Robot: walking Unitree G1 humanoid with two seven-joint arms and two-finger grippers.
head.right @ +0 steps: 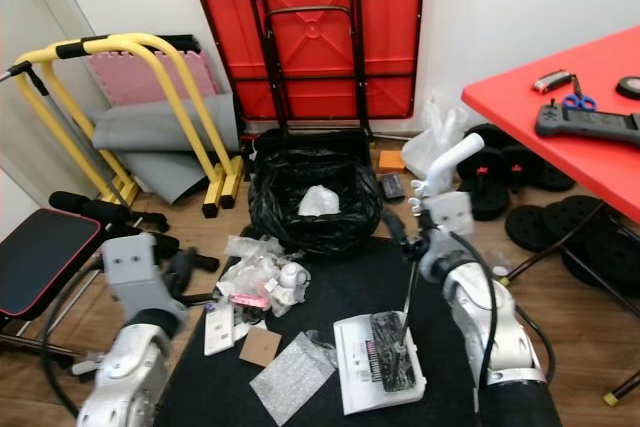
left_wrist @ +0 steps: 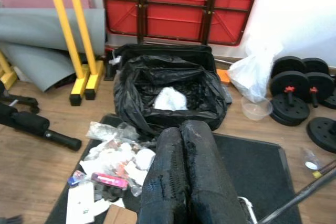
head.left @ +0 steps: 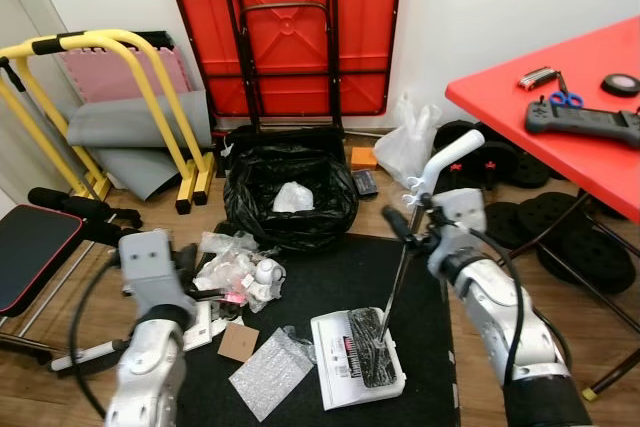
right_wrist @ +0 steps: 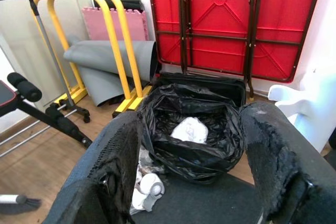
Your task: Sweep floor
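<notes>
Left eye view showed, nearest the camera, the two silver arms rising from the bottom edge of the frame. At lower left, the left end effector (left_wrist: 184,177) was held low over the black mat (head.left: 330,277), its two black fingers pressed together with nothing between them. At lower right, the right end effector (head.left: 412,219) hovered at the white handle of the dustpan (head.left: 440,159); its wrist picture showed the fingers spread wide apart, and whether they touched the handle I could not tell. The dustpan's thin pole ran down to its white pan, lying flat on the mat at lower centre.

Just left of the dustpan lay a sheet of bubble wrap (head.left: 268,375) and a small brown card (head.left: 238,342). Slightly farther up the mat, left of centre, sat a heap of crumpled plastic and paper litter (head.left: 235,275).

In the middle of the frame stood a black rubbish bag (head.left: 290,192), open at the top, with a white crumpled piece (head.left: 292,197) inside. A white plastic bag (head.left: 408,147) slumped to its right, near black weight plates (head.left: 560,217) on the wooden floor.

At the right edge, the red table (head.left: 560,97) carried a dark controller (head.left: 585,122) and blue-handled scissors (head.left: 566,99). At far left were a black padded seat (head.left: 30,247) and a yellow frame (head.left: 110,47). Against the white wall at top centre leaned a folded red table (head.left: 290,27).
</notes>
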